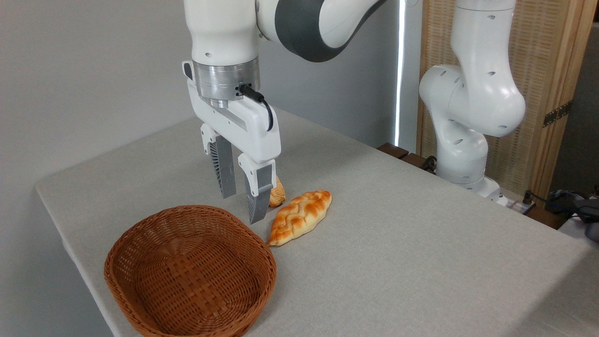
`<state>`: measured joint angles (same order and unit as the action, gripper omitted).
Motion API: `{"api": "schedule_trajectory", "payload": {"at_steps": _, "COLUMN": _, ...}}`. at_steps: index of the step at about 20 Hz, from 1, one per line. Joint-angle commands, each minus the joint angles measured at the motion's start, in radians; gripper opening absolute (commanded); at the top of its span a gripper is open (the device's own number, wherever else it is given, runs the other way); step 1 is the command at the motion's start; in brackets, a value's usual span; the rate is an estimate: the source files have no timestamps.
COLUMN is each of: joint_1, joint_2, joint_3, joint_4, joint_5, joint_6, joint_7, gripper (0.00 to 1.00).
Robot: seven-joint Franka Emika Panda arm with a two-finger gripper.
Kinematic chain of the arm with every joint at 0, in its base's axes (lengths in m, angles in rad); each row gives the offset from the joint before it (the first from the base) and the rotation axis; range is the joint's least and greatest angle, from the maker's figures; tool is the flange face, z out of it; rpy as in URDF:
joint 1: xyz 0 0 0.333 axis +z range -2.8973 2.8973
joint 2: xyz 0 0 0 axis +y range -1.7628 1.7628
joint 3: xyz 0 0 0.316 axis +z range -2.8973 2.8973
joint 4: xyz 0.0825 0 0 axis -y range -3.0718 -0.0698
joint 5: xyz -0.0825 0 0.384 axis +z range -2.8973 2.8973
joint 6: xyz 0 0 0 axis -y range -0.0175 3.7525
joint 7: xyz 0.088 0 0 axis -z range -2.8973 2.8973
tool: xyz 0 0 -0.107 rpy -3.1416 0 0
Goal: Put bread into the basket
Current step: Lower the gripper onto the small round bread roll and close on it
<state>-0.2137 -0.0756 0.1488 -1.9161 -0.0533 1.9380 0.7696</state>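
Two open, empty tool point(242, 206) fingers hang before the small bread point(277, 194), ready to carry it to the basket point(187, 271).

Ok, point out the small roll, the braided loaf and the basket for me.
small roll point(278, 194), fixed camera view: the visible right part, behind the pincer finger.
braided loaf point(300, 216), fixed camera view: middle of its braided top.
basket point(262, 248), fixed camera view: right side of the woven rim.
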Motion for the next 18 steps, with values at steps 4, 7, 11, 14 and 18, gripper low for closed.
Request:
{"api": "schedule_trajectory", "payload": {"at_steps": 4, "joint_1": -0.058, "joint_2": -0.015, "joint_3": -0.003, "joint_4": -0.023, "joint_5": -0.002, "joint_6": -0.016, "joint_7": 0.0, "gripper": 1.0}}
{"api": "schedule_trajectory", "payload": {"at_steps": 7, "joint_1": -0.099, "joint_2": -0.044, "joint_3": -0.003, "joint_4": -0.049, "joint_5": -0.002, "joint_6": -0.016, "joint_7": 0.017, "gripper": 1.0}}
{"api": "schedule_trajectory", "payload": {"at_steps": 11, "joint_1": -0.173, "joint_2": -0.088, "joint_3": -0.003, "joint_4": -0.122, "joint_5": 0.0, "joint_6": -0.016, "joint_7": 0.049, "gripper": 1.0}}
{"api": "schedule_trajectory", "payload": {"at_steps": 14, "joint_1": -0.203, "joint_2": -0.133, "joint_3": -0.002, "joint_4": -0.182, "joint_5": 0.0, "joint_6": -0.019, "joint_7": 0.125, "gripper": 1.0}}
{"api": "schedule_trajectory", "payload": {"at_steps": 18, "joint_1": -0.234, "joint_2": -0.145, "joint_3": -0.003, "joint_4": -0.204, "joint_5": -0.002, "joint_6": -0.109, "joint_7": 0.108, "gripper": 1.0}}
